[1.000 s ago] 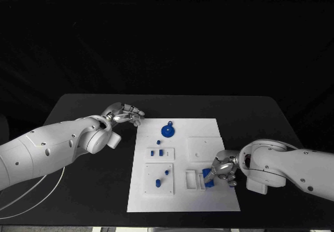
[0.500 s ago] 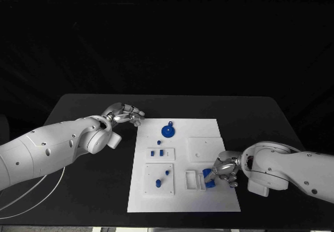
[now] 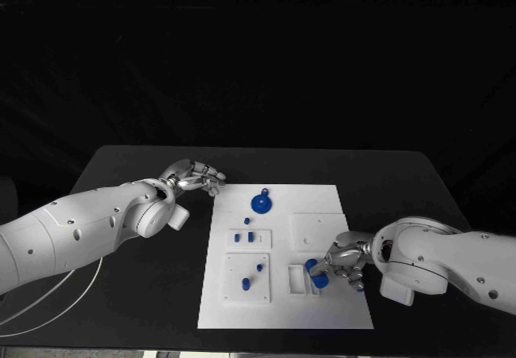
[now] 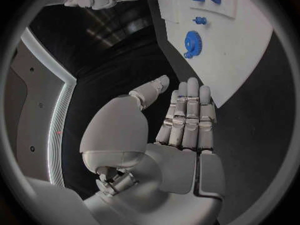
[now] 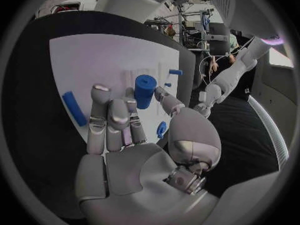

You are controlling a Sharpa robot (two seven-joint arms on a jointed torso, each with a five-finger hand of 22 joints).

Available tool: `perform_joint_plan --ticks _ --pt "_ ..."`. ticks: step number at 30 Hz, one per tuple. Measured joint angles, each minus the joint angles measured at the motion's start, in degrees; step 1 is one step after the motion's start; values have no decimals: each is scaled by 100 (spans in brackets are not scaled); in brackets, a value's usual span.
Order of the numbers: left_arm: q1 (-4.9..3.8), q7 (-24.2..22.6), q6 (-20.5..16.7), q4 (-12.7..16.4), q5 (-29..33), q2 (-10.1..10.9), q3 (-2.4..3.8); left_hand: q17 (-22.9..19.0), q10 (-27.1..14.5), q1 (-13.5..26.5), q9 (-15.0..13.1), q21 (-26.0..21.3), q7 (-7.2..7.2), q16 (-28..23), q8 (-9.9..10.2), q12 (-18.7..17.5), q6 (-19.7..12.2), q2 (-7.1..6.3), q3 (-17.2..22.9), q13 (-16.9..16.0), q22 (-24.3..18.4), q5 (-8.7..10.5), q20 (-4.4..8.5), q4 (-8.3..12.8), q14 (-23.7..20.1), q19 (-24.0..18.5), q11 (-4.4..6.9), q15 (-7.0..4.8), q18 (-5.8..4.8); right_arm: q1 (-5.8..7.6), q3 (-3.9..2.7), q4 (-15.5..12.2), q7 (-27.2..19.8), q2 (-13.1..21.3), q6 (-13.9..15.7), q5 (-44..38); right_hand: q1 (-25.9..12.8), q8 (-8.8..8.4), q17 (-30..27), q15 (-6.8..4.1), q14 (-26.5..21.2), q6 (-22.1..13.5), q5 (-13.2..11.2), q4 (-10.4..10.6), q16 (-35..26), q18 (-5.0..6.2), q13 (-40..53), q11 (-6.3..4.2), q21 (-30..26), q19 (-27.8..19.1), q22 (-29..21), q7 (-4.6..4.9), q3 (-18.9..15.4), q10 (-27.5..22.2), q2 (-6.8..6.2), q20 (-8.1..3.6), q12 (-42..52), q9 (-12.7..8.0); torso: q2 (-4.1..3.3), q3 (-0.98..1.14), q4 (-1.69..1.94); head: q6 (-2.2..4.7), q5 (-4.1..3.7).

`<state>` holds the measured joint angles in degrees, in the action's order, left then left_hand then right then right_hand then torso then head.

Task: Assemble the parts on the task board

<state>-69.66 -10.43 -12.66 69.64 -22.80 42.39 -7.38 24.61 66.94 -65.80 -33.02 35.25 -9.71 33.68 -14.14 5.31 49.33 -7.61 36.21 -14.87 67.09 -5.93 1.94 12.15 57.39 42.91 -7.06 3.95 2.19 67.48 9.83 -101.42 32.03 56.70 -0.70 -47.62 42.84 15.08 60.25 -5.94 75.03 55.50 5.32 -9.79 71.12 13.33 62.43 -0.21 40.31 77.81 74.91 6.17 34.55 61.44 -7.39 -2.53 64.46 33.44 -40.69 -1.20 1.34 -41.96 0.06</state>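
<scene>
The white task board lies mid-table. My right hand reaches over its right edge near the front and pinches a short blue cylinder between the thumb and a finger, above a narrow white slot block. In the right wrist view the cylinder stands upright between a fingertip and the thumb of that hand, over the board. A blue bar lies beside the fingers. My left hand hovers off the board's far left corner, fingers straight, holding nothing.
A blue gear lies on the board's far part, also in the left wrist view. Two small blue blocks sit in a plate. Two blue pegs stand in the front left plate. Black table surrounds the board.
My right hand has shifted slightly left over the board with the blue cylinder. The left arm has stayed where it was.
</scene>
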Motion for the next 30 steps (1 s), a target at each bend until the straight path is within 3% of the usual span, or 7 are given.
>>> perform_joint_plan --ticks 21,30 --pt "0 3 4 9 2 28 -1 10 0 0 4 0 0 -6 0 -24 0 0 0 4 5 0 0 0 0 0 0 0 -1 -7 1 64 -32 -400 111 1 -22 0 -1 -21 -20 1 -6 16 2 0 9 -20 0 -3 0 -2 16 19 -23 2 -5 -1 -6 -8 7 -37 41" --pt "0 4 5 14 2 39 -1 14 0 0 4 0 0 -22 0 -24 0 0 0 4 4 0 0 0 0 0 0 0 0 -76 3 118 -25 -462 75 -68 -22 0 -2 -21 -19 1 -68 31 -18 0 15 -20 -1 -12 0 -3 32 19 -23 10 -27 -3 -5 -4 4 -60 70"
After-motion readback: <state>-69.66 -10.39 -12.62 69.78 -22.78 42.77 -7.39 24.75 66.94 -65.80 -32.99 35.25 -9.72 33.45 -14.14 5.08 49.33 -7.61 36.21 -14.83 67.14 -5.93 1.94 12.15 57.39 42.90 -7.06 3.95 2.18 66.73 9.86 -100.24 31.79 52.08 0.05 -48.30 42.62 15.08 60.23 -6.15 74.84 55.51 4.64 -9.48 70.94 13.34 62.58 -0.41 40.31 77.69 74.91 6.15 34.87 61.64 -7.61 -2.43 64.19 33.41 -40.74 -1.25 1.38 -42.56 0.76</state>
